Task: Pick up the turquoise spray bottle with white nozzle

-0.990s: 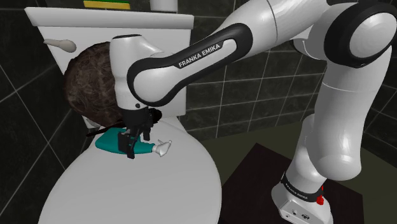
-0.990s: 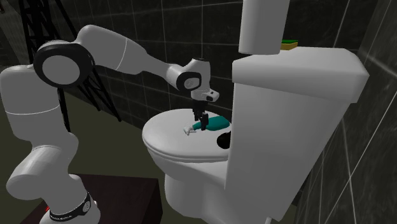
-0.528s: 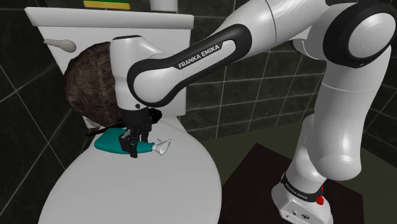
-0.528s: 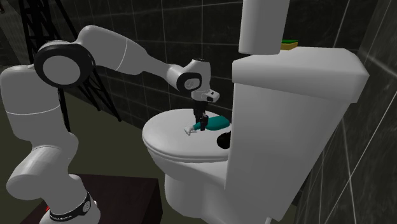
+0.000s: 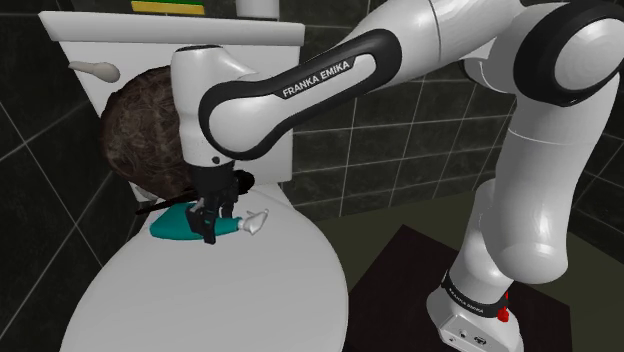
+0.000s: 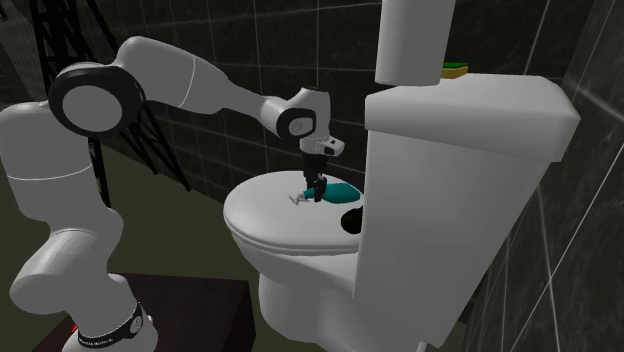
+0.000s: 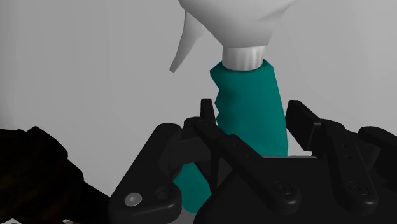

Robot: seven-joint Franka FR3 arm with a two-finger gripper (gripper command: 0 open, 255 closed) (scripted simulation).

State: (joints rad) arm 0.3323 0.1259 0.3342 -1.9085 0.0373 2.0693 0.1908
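Observation:
The turquoise spray bottle (image 5: 170, 226) with its white nozzle (image 5: 256, 220) lies on its side over the shut white toilet lid (image 5: 200, 300), near the tank. My black gripper (image 5: 210, 232) reaches straight down and is shut on the bottle's neck end. In the wrist view the teal body (image 7: 248, 95) is clasped between the fingers (image 7: 304, 118), and the white nozzle (image 7: 235, 25) and trigger stick out beyond them. In the second exterior view the bottle (image 6: 342, 192) sits under the gripper (image 6: 316, 194) at the back of the lid (image 6: 280, 225).
A dark brown rough round object (image 5: 140, 140) leans against the tank (image 5: 170, 40) just behind the bottle, with a thin black rod (image 5: 150, 208) beside it. A green and yellow sponge (image 6: 455, 68) and a white cylinder (image 6: 415, 40) stand on the tank. Dark tiled walls surround the toilet.
The fingers went from apart to shut on the bottle. The hand and bottle have since risen a little, and the nozzle shifted slightly toward the tank.

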